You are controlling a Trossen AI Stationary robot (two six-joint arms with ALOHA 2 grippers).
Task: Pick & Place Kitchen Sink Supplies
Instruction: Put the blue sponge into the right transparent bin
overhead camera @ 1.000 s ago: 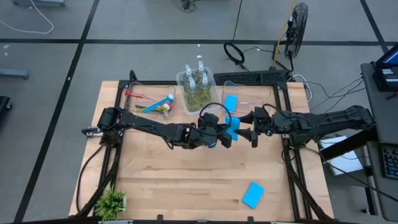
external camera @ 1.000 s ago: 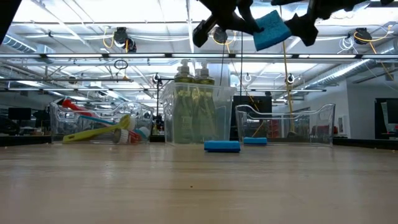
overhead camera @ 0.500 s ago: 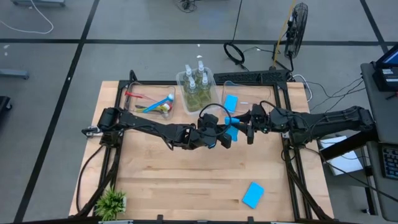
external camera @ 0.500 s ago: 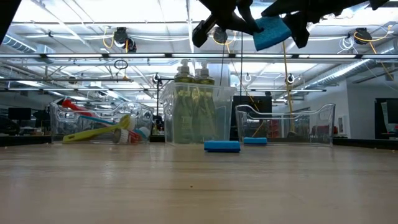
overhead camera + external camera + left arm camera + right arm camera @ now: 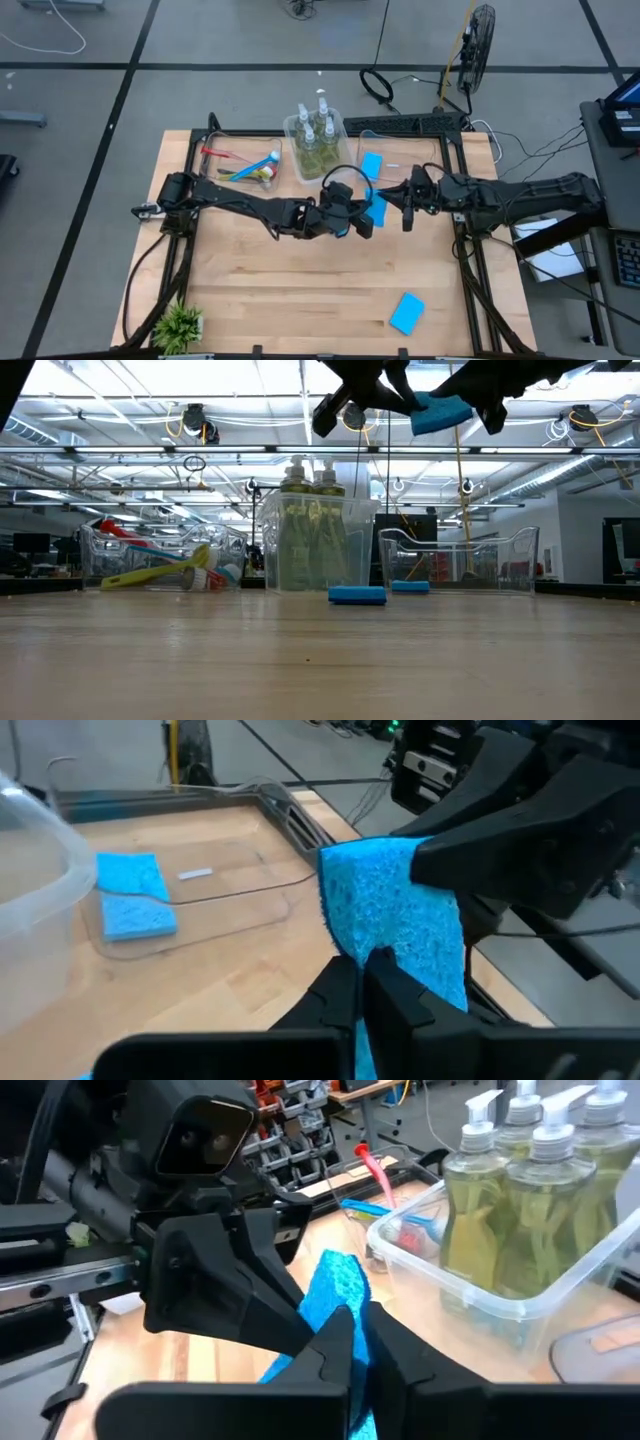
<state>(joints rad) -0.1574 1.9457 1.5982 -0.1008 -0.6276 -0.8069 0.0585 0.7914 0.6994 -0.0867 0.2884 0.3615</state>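
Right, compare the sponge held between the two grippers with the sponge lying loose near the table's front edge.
The held sponge hangs in the air above the table; the loose sponge lies flat on the wood. The held sponge is pinched at opposite ends by the left gripper and the right gripper, both shut on it; the loose sponge is touched by nothing. Both are light-blue rectangles.

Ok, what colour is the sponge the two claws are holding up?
Bright blue; the sponge shows best in the left wrist view.
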